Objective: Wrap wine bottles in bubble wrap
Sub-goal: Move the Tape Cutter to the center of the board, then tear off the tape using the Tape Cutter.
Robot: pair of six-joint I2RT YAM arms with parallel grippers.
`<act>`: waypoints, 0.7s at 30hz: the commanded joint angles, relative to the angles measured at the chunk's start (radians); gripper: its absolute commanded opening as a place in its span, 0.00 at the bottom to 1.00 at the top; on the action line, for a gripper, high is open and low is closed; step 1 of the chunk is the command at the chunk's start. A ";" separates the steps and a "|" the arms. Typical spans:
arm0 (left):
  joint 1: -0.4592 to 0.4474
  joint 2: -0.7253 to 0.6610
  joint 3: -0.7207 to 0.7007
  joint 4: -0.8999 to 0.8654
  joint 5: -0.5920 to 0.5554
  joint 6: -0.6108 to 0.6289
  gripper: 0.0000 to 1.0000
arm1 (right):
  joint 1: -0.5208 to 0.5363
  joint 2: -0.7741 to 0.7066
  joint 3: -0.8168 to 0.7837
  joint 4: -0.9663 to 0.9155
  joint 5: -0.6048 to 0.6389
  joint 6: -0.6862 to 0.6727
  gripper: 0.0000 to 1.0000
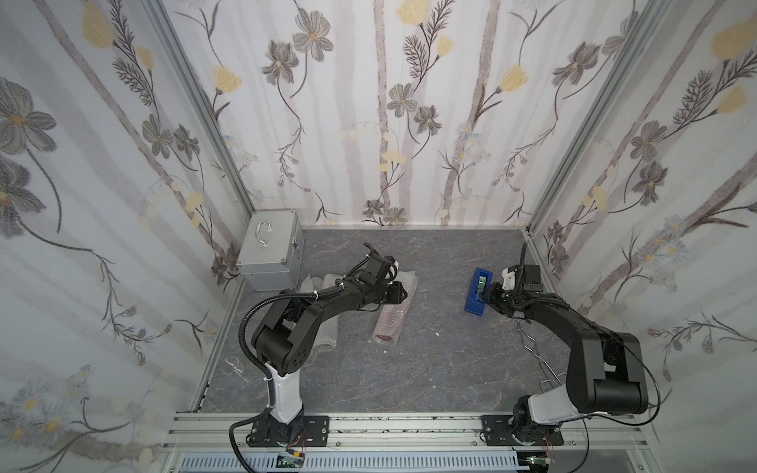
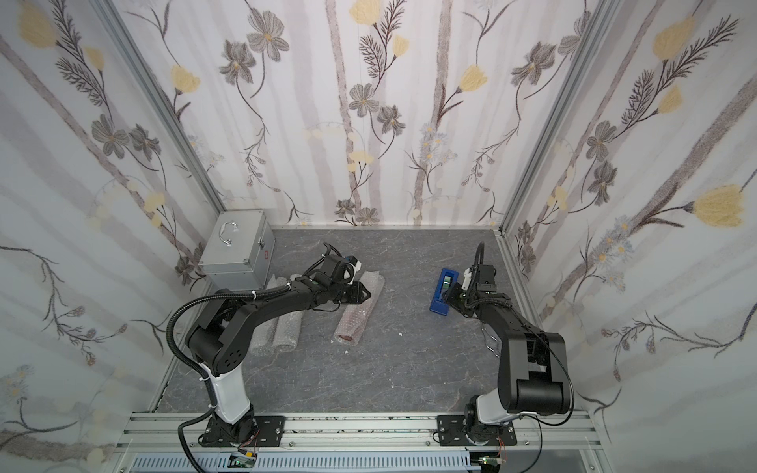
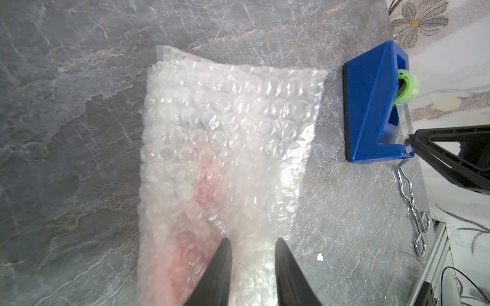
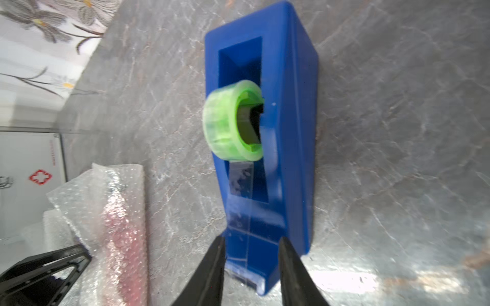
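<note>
- The red-pink bottle is lying rolled in bubble wrap on the table, just left of centre in both top views.
- The left hand is sitting on that roll, fingers slightly apart with wrap between them; I cannot tell whether it is gripping.
- The right hand is hanging open at the near end of the blue tape dispenser, right of centre, fingers flanking the tape strip.
- Two more rolls are lying further left.

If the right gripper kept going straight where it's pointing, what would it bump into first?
The blue tape dispenser. The right gripper points at its cutter end, with the clear tape strip showing between the open jaws, so it would probably hit that end at once.
</note>
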 commanded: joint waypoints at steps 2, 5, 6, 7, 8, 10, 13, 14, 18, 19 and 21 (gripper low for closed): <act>-0.002 -0.006 -0.005 -0.050 -0.008 -0.004 0.32 | -0.014 0.018 0.003 0.113 -0.115 0.003 0.34; -0.003 -0.006 -0.004 -0.050 -0.009 -0.004 0.31 | -0.021 0.031 0.006 0.113 -0.118 0.001 0.34; -0.003 -0.006 -0.004 -0.052 -0.009 -0.002 0.31 | -0.023 0.035 0.006 0.113 -0.116 0.000 0.34; -0.003 -0.006 -0.004 -0.052 -0.009 -0.002 0.31 | -0.026 0.039 0.004 0.113 -0.115 -0.001 0.34; -0.004 -0.005 -0.004 -0.051 -0.009 -0.001 0.31 | -0.029 0.043 0.003 0.116 -0.114 0.000 0.35; -0.003 -0.004 -0.004 -0.052 -0.010 -0.002 0.31 | -0.032 0.053 -0.002 0.126 -0.125 0.001 0.35; -0.004 -0.002 -0.004 -0.051 -0.009 -0.002 0.32 | -0.031 0.066 -0.004 0.135 -0.135 -0.001 0.35; -0.005 -0.002 -0.004 -0.052 -0.011 -0.002 0.32 | -0.033 0.072 -0.004 0.139 -0.134 0.000 0.35; -0.006 0.001 -0.002 -0.053 -0.012 -0.002 0.31 | -0.042 0.103 -0.011 0.171 -0.168 0.006 0.35; -0.006 0.000 -0.001 -0.053 -0.011 -0.001 0.31 | -0.043 0.113 -0.011 0.183 -0.182 0.009 0.34; -0.006 0.001 0.000 -0.053 -0.011 -0.001 0.31 | -0.048 0.129 -0.012 0.200 -0.205 0.016 0.29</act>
